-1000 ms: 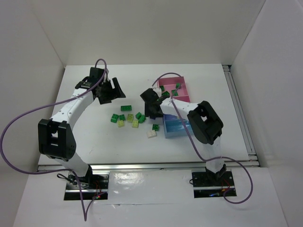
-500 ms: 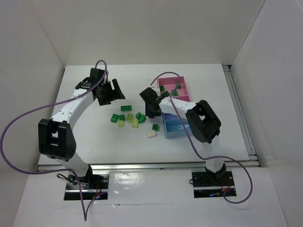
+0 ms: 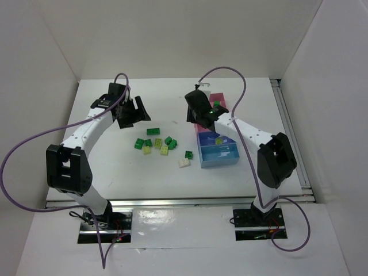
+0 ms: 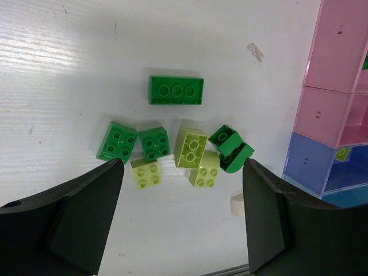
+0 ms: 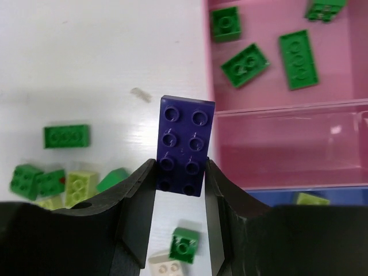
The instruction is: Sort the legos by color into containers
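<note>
Right fingers [image 5: 137,198]: pinching the dark purple lego [image 5: 185,145] by its near end, over the left edge of the pink containers [image 5: 270,146]. Left fingers [image 4: 80,207]: spread wide above loose green legos [image 4: 154,142] on the bench [image 4: 69,69], left of the containers.

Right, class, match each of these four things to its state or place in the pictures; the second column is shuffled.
1. purple brick
2. far pink bin
3. periwinkle bin
4. left gripper

A. holds a pale yellow-green brick
B. open, pointed at the loose bricks
C. holds dark green bricks
D. clamped in the right gripper

Pairs: 1-D, 2-C, 3-A, 4-B
</note>
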Robot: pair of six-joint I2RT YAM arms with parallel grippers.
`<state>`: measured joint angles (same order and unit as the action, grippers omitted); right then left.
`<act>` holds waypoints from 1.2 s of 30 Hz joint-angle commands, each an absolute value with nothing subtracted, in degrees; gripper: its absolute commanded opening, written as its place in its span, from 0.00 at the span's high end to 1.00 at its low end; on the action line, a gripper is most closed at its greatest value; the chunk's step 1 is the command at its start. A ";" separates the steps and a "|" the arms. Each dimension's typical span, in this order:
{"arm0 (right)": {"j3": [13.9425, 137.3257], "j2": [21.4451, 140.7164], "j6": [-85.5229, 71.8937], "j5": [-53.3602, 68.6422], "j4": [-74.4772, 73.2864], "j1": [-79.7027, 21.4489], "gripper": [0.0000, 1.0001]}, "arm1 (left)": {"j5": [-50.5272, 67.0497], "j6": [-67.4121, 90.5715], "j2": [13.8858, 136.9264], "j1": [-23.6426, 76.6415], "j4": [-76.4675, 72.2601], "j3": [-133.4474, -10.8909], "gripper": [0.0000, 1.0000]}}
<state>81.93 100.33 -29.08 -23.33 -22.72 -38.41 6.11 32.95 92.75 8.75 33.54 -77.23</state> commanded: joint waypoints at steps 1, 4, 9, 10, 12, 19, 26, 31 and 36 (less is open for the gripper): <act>80.24 100.63 -28.48 -25.49 -22.94 -35.07 0.58 | 6.59 31.73 92.81 8.35 33.93 -77.96 0.13; 79.72 101.86 -28.48 -25.49 -22.94 -33.84 0.57 | 5.98 31.73 92.81 8.35 33.93 -77.96 0.13; 77.78 101.87 -29.26 -26.02 -22.24 -32.61 0.57 | 5.36 31.73 92.29 8.35 33.93 -77.96 0.13; 77.78 101.87 -29.88 -26.02 -22.24 -32.61 0.48 | 5.88 31.73 92.29 8.35 33.93 -77.96 0.13; 77.78 102.39 -30.58 -26.02 -22.24 -32.61 0.35 | 5.89 31.20 92.81 8.35 33.93 -77.96 0.13; 78.40 100.29 -30.59 -28.38 -24.08 -33.13 0.23 | 5.27 31.20 92.81 8.35 34.63 -78.49 0.13; 76.28 95.62 -18.92 -15.86 -15.73 -40.85 0.43 | 3.43 31.20 92.29 8.35 34.63 -77.96 0.13; 83.49 105.97 -17.67 -10.46 -22.85 -45.52 0.22 | 1.50 32.26 91.67 7.82 35.16 -77.43 0.13; 87.26 112.05 -18.97 -7.48 -25.65 -47.11 0.14 | 0.88 32.26 90.44 7.29 35.68 -77.43 0.13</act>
